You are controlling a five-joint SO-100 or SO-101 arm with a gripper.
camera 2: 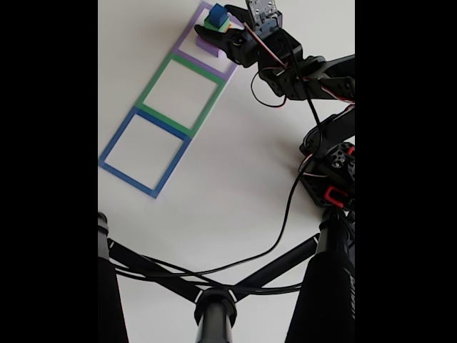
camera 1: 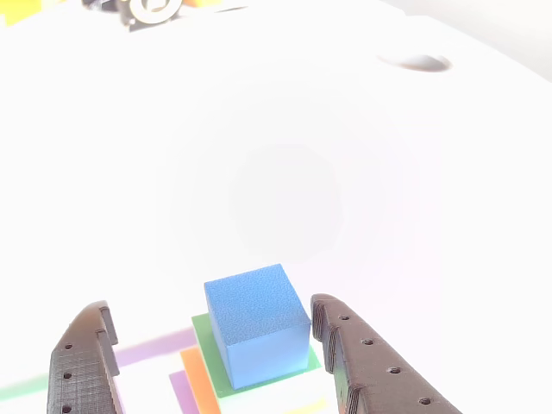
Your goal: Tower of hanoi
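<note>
The Tower of hanoi stack stands close in front of me in the other view. A small blue cube (camera 1: 257, 323) sits on top of a wider green block (camera 1: 207, 345), with an orange-yellow block (camera 1: 198, 379) and a purple one (camera 1: 179, 388) showing beneath. My gripper (camera 1: 211, 308) is open. Its dark fingers (camera 1: 371, 366) stand either side of the blue cube without touching it. In the fixed view the stack (camera 2: 216, 16) sits in the purple tape square at the top, with the gripper (camera 2: 214, 21) around it.
Three tape squares run in a diagonal row: purple (camera 2: 207, 61), green (camera 2: 182, 89), blue (camera 2: 143, 150). The arm's base (camera 2: 328, 179) and a black cable (camera 2: 285, 221) lie at the right. Black tripod legs (camera 2: 214, 307) cross the bottom.
</note>
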